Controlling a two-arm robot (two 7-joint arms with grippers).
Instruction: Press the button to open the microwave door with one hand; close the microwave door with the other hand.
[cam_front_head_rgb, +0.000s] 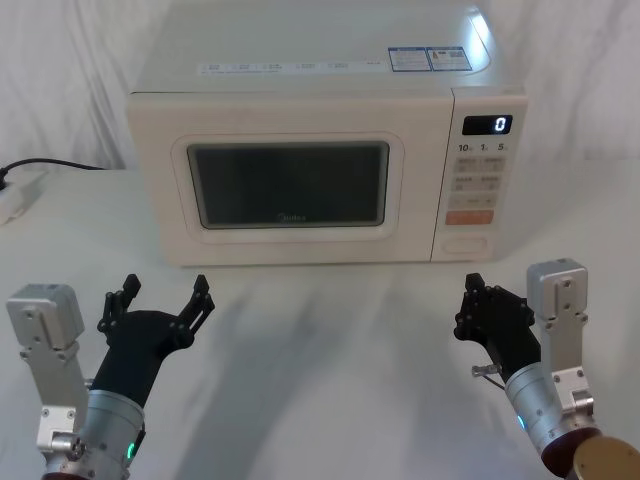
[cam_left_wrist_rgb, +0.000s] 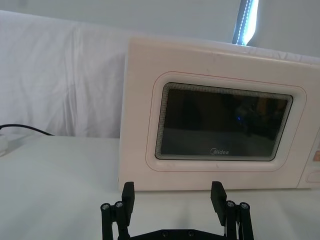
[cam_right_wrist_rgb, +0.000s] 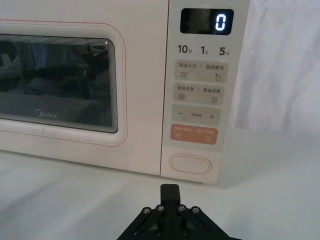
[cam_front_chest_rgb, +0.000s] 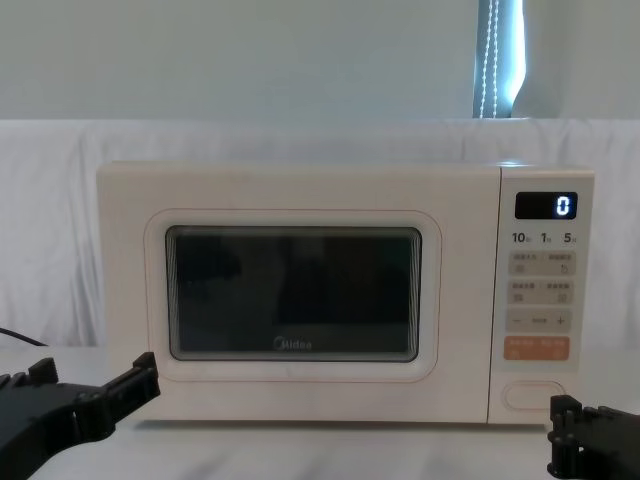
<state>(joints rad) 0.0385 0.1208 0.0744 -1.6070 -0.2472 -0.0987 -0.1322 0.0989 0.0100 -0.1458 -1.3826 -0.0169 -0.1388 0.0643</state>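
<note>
The cream microwave door (cam_front_head_rgb: 290, 185) with its dark mesh window is closed flush; it also faces me as the door (cam_front_chest_rgb: 290, 295), the door (cam_left_wrist_rgb: 220, 125) and the door (cam_right_wrist_rgb: 60, 80). The wide pill-shaped button (cam_front_head_rgb: 466, 243) sits at the bottom of the control panel, below the orange key, also seen as the button (cam_right_wrist_rgb: 190, 164) and the button (cam_front_chest_rgb: 535, 395). My left gripper (cam_front_head_rgb: 165, 292) hovers open in front of the door's lower left, well short of it, its fingers (cam_left_wrist_rgb: 129, 196) spread. My right gripper (cam_front_head_rgb: 472, 300) is shut, in front of and below the button; its fingertips (cam_right_wrist_rgb: 170, 191) meet.
A black cable (cam_front_head_rgb: 50, 165) and white power strip (cam_front_head_rgb: 18, 197) lie on the white tablecloth at the far left. White cloth hangs behind the microwave. Bare table (cam_front_head_rgb: 330, 340) lies between the grippers and the microwave front.
</note>
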